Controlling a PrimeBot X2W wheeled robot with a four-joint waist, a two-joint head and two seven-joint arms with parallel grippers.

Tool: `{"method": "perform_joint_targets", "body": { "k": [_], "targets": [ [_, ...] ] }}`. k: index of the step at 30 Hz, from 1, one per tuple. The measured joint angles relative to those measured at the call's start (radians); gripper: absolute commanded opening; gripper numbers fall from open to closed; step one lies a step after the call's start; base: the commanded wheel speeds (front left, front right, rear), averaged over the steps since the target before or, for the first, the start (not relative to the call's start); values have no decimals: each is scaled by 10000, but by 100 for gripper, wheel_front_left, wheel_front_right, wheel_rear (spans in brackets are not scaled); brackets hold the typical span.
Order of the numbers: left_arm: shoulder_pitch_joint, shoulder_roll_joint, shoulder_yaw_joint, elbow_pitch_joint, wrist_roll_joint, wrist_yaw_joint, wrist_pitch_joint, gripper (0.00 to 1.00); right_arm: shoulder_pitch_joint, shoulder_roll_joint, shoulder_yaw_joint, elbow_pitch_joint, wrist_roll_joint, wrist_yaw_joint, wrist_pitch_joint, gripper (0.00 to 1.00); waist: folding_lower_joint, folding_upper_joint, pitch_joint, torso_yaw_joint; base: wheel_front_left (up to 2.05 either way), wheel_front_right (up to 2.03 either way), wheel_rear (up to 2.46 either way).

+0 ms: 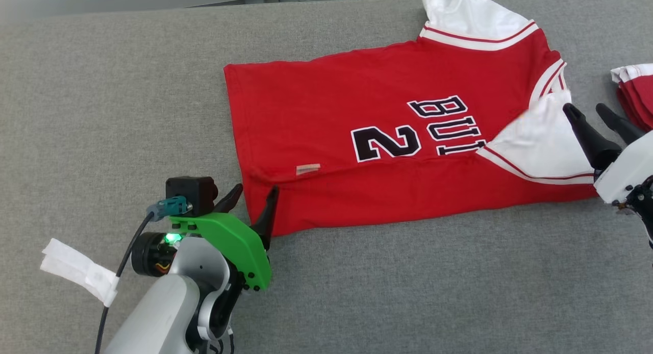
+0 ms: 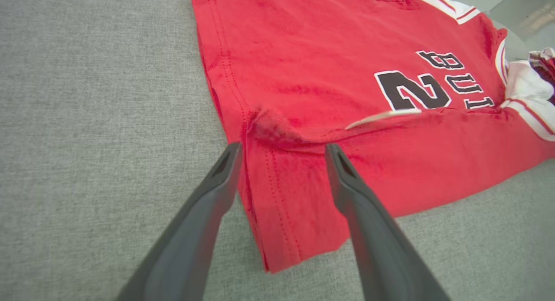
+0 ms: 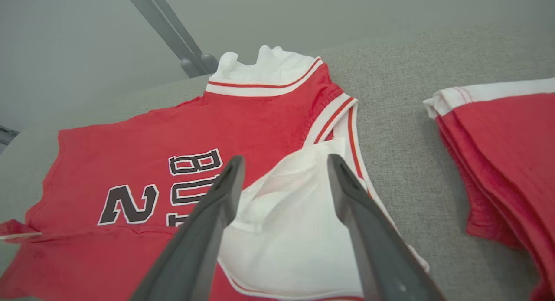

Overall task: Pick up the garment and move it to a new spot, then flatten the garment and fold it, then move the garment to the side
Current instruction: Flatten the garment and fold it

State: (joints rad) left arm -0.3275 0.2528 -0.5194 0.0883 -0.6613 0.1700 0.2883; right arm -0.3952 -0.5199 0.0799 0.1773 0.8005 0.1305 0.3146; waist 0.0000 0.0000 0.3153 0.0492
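The red jersey lies flat on the grey counter, from centre toward 1 o'clock in the head view, its near edge folded over. At 7 o'clock the left hand is spread wide astride the hem corner, gripping nothing. At 3 o'clock the right hand, equally spread and empty, is over the white sleeve. A stack of folded red garments lies just beyond.
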Motion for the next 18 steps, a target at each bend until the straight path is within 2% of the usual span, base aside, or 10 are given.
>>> {"method": "perform_joint_targets", "body": {
  "k": [4,9,12,16,17,18],
  "targets": [
    [576,186,75,-648,-130,159,10,100,606,-640,-31,-686,-614,0,-73,100,0,0,-19,-65,0,0,0],
    [1668,445,107,-1325,-387,516,311,100,1914,-1569,-15,-1189,-1532,2,681,100,0,0,215,-161,0,0,0],
    [1716,464,105,-1310,-374,608,353,100,1962,-1676,-125,-1166,-1973,2,984,100,0,0,497,-170,0,0,0],
    [1498,320,-13,-1160,-391,569,458,100,1715,-1496,-90,-965,-2196,2,1555,100,0,0,925,-131,0,0,0],
    [1403,255,-35,-1049,-531,453,571,95,1628,-1415,-21,-880,-2173,2,1804,100,0,0,1031,-106,0,0,0],
    [1214,278,-121,-909,-652,293,763,0,1619,-1390,100,-811,-2104,-2,2046,100,0,0,1123,-67,0,0,0]
  ]
}}
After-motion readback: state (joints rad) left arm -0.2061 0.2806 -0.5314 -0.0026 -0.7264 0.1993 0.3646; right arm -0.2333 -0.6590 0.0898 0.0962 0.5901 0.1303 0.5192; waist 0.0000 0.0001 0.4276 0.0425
